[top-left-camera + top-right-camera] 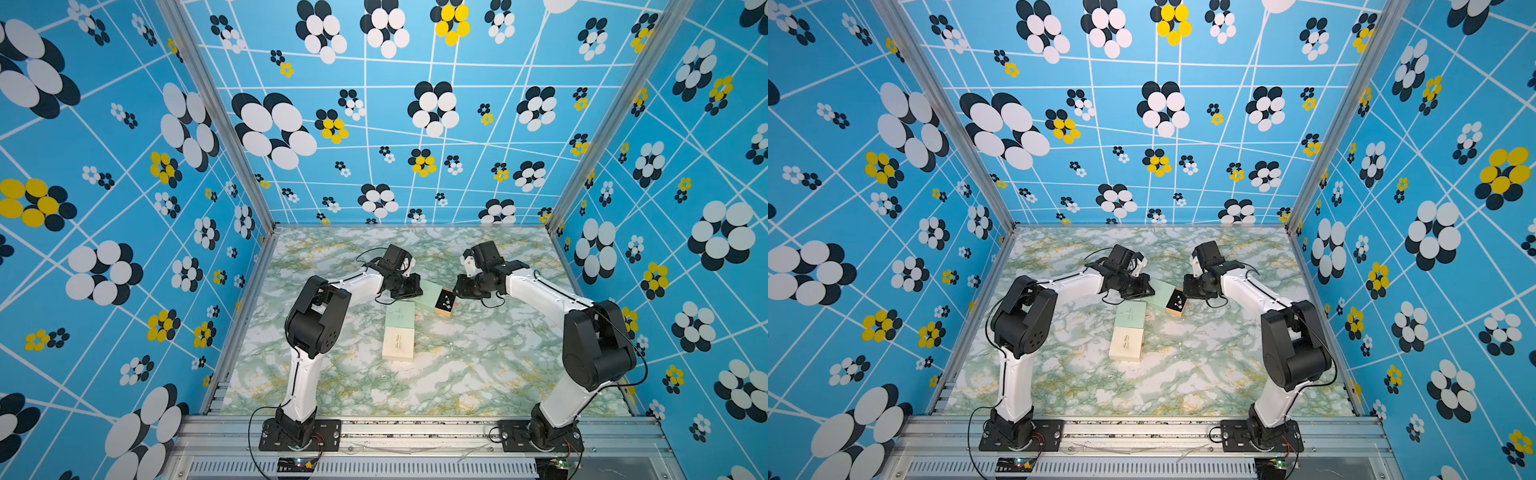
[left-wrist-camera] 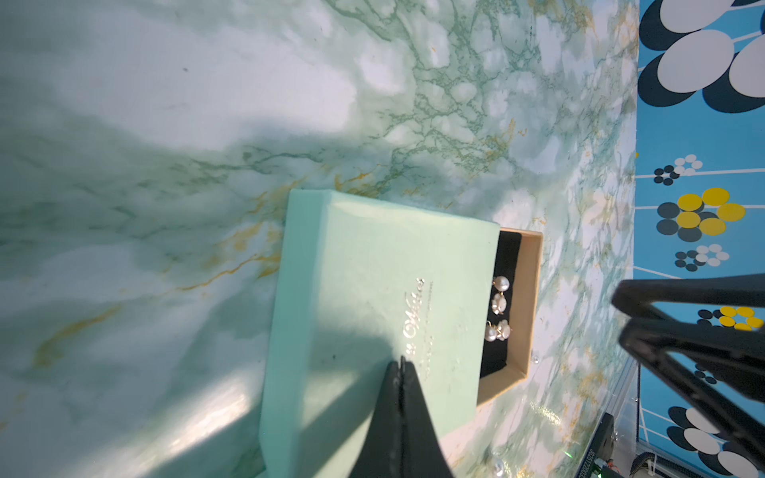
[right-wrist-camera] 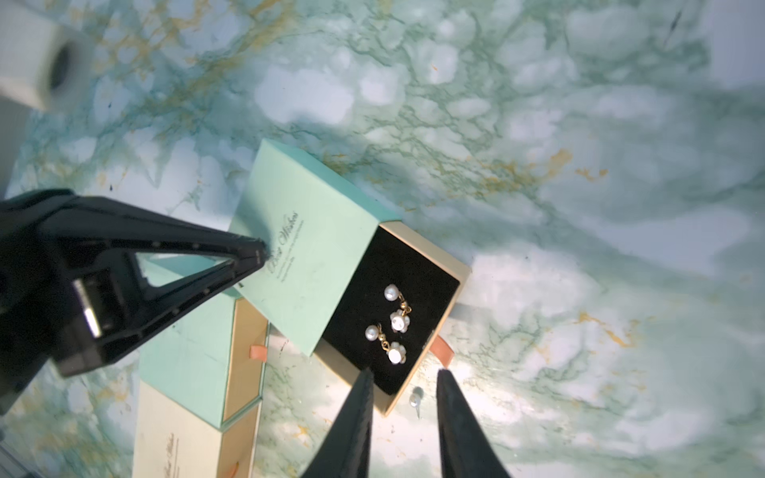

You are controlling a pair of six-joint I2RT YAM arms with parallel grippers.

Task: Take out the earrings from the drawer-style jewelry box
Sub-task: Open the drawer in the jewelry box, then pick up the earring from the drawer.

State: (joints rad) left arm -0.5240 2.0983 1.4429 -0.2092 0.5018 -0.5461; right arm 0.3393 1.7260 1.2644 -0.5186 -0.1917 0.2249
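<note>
The mint jewelry box (image 3: 306, 248) lies on the marble table, its tan drawer (image 3: 449, 273) pulled partly out. The earrings (image 3: 393, 327), pearl-like drops with gold links, rest on the drawer's black pad and also show in the left wrist view (image 2: 499, 308). My left gripper (image 2: 401, 362) is shut, tips on the mint sleeve by its printed lettering. My right gripper (image 3: 405, 374) is open at the drawer's near corner, beside the pink pull tab (image 3: 442, 349), holding nothing. In both top views the drawer (image 1: 444, 305) (image 1: 1176, 305) sits between the two wrists.
A second mint box (image 1: 400, 316) and a cream box (image 1: 398, 344) lie end to end just in front of the open one. A tiny silvery bead with a pin (image 3: 414, 399) lies on the table by the drawer's corner. Patterned walls enclose the table.
</note>
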